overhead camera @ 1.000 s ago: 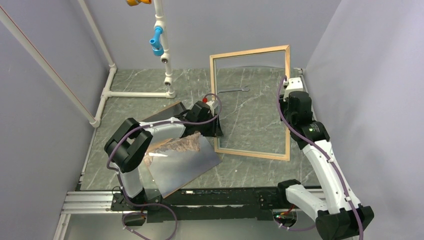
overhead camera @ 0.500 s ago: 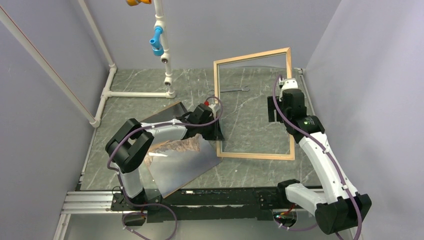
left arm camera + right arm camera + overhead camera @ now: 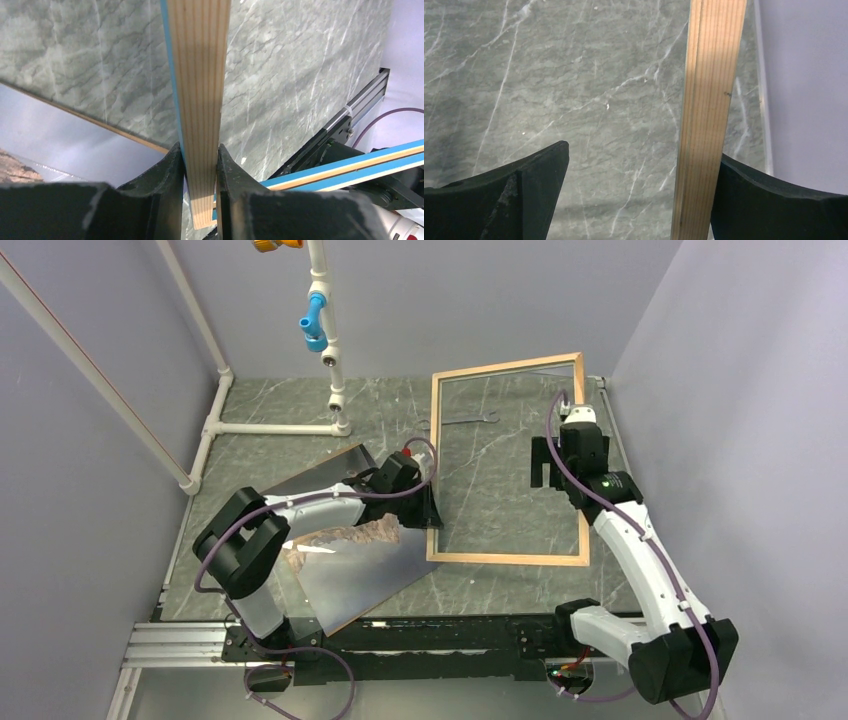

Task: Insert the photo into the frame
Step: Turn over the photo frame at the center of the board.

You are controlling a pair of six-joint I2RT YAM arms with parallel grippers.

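Observation:
The frame [image 3: 509, 560] shows its pale tan wood back in the top view, right of centre on the table. My left gripper [image 3: 429, 512] is shut on its left rail. In the left wrist view that rail [image 3: 200, 90] stands between the two fingers [image 3: 170, 175], with a blue edge showing. My right gripper [image 3: 556, 458] is open, and the right rail [image 3: 709, 115] runs just beside its right finger [image 3: 774, 200]. The photo [image 3: 352, 533] lies left of the frame, partly under a clear glossy sheet [image 3: 365, 575]. Its rocky brown part and smooth grey-blue part show.
A brown backing board [image 3: 335, 462] lies under the left arm. A metal wrench [image 3: 466, 420] lies on the table within the frame's outline. A white pipe stand [image 3: 331, 360] rises at the back left. Walls close in on both sides, and an aluminium rail [image 3: 180, 642] runs along the near edge.
The right gripper has opened and let go of the frame's right rail. The left gripper has shut on the left rail. The frame's far end has come down and shifted a little to the right.

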